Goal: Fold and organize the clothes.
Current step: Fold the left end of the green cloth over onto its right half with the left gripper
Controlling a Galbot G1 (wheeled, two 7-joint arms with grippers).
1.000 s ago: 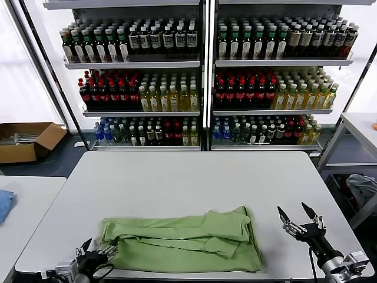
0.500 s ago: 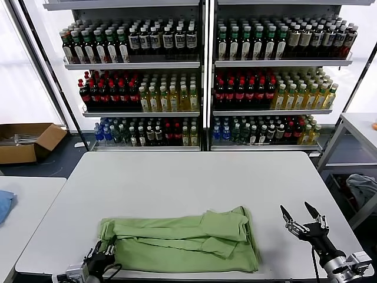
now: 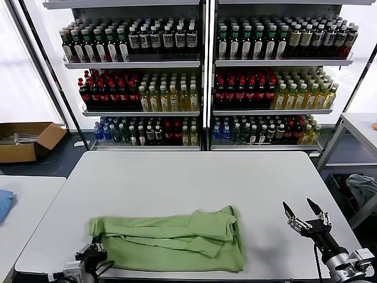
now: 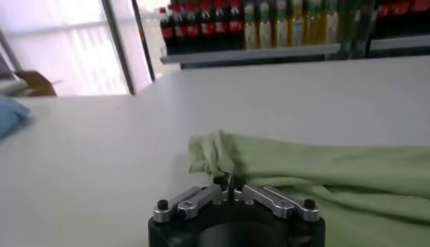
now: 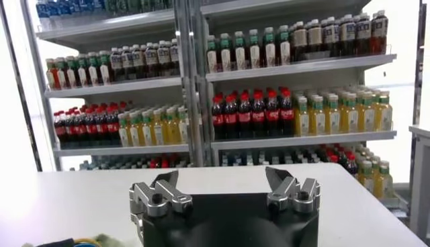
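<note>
The light green polo shirt lies folded into a long band across the near part of the white table. My left gripper is at the shirt's left end by the front edge, shut on a corner of the fabric. In the left wrist view the closed fingertips pinch the bunched edge of the shirt. My right gripper is open and empty, held above the table to the right of the shirt. It also shows in the right wrist view.
Shelves of bottles stand behind the table. A cardboard box lies on the floor at far left. A blue cloth lies on the side table at left, and a grey-white cloth hangs at right.
The shirt has slid left across the table and my left gripper, open before, is now closed on its corner. My right gripper has drifted slightly right and stays open.
</note>
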